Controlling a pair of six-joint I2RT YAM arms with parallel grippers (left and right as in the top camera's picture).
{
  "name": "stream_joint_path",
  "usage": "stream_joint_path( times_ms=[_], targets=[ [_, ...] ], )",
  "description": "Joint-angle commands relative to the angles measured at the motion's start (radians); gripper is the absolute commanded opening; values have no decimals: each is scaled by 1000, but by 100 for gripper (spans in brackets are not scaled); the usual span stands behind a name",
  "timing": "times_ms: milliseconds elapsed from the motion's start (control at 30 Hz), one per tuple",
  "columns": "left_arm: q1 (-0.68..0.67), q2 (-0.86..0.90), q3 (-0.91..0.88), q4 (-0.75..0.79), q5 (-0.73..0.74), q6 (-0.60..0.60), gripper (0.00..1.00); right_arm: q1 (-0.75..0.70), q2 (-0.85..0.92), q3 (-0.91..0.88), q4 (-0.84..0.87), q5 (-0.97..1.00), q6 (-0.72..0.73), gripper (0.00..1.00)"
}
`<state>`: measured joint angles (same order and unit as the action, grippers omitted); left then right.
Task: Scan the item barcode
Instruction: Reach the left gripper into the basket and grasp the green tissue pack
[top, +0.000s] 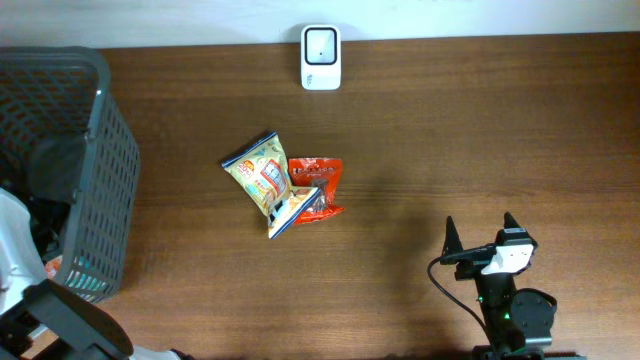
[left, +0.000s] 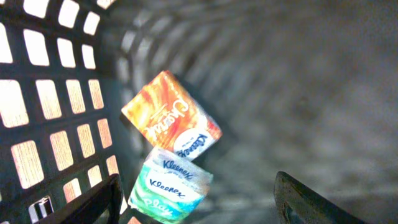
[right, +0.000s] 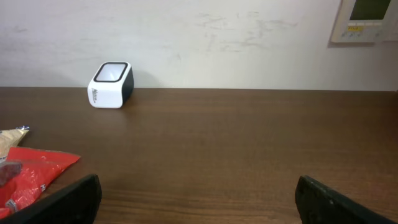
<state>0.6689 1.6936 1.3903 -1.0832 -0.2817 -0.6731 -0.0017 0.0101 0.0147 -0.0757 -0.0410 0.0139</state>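
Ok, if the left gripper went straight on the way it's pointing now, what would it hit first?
Most likely the green Kleenex pack, lying in the basket ahead of the open left gripper, off toward one finger. The orange Kleenex pack lies just beyond. Depth is unclear, so this is a guess.

Looks low across the brown table (right: 236, 143) toward a pale wall (right: 217, 43). Shows a white scanner (right: 111, 85) standing near that wall at left, a red packet (right: 31, 174) lying lower left, a pale packet (right: 11, 140) just behind it. Catches the right gripper (right: 202, 202) spread wide, dark fingertips (right: 68, 200) at the bottom corners.
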Motion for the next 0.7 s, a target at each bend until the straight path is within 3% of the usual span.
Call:
stream_joint_path(
  times_ms=[0, 400, 567, 667],
  targets=[
    [4, 0, -59, 26, -11, 16, 77, -5, -6, -9, -2, 12, -7, 98],
    [4, 3, -169, 81, -3, 15, 79, -5, -6, -9, -2, 12, -7, 98],
    [4, 32, -182, 98, 41, 15, 64, -5, -6, -9, -2, 12, -7, 98],
    [4, 76, -182, 97, 42, 15, 65, -5, -6, -9, -2, 12, -7, 98]
  ],
)
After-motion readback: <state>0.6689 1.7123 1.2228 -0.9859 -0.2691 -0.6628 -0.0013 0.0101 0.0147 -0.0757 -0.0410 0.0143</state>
